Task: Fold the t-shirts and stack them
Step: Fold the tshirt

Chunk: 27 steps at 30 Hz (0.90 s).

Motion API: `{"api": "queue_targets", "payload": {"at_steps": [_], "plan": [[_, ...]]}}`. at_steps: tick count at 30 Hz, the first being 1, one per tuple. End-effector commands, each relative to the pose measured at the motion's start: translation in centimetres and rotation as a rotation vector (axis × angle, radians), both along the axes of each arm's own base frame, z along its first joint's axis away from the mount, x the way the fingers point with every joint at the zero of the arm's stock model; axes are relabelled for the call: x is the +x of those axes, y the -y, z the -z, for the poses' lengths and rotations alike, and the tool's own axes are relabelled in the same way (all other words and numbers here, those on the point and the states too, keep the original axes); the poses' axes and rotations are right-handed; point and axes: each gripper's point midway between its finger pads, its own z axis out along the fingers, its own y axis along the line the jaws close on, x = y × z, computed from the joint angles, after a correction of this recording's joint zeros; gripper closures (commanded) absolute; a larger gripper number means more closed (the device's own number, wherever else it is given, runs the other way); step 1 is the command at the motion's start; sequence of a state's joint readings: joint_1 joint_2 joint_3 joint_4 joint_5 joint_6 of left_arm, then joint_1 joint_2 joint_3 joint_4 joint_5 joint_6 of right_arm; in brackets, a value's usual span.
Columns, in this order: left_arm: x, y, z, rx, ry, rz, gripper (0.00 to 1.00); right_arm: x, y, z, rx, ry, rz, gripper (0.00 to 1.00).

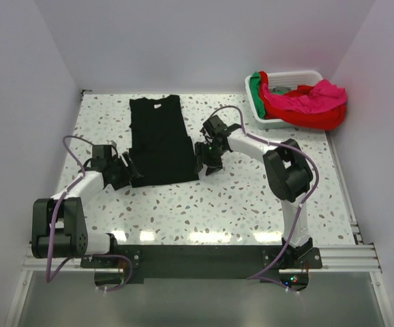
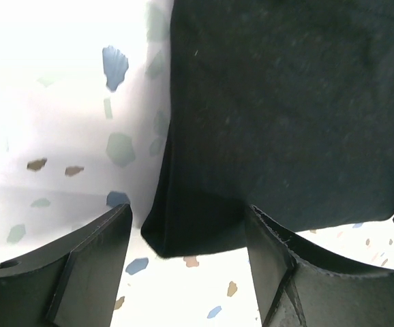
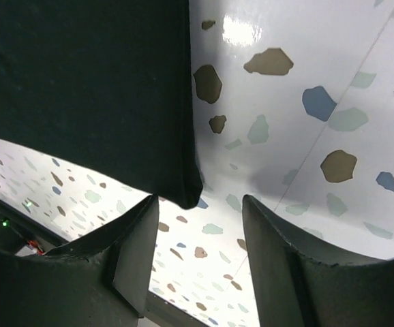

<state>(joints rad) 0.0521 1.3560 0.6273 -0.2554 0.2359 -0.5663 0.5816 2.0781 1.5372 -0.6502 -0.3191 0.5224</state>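
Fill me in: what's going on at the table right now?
Both arms are on the black shirt, spread flat on the table. The left end effector is at its near left corner and the right end effector at its near right corner, both open, neither clamped on the cloth. The other shirts, red, pink and green, are piled in the basket at the far right.

1. Black cloth t-shirt lies flat mid-table on speckled white tabletop.
2. Left gripper sits at its near-left corner, right gripper at its near-right.
3. White slatted plastic basket, far right, holds heaped red, pink and green shirts.
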Motion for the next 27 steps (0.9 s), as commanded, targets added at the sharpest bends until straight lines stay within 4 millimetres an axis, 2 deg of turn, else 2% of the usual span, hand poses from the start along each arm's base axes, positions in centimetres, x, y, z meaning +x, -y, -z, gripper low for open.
{"api": "queue_targets", "payload": {"at_steps": [1, 15, 27], "plan": [[0.0, 0.2, -0.8, -0.026, 0.034, -0.015, 0.29, 0.2, -1.4, -2.4, 0.085, 0.048, -0.013, 0.45], [-1.4, 0.5, 0.4, -0.049, -0.003, -0.04, 0.35, -1.8, -1.6, 0.5, 0.044, -0.028, -0.04, 0.55], [-1.9, 0.5, 1.2, -0.056, -0.02, -0.053, 0.41, -2.1, -1.4, 2.3, 0.013, -0.069, -0.038, 0.69]]}}
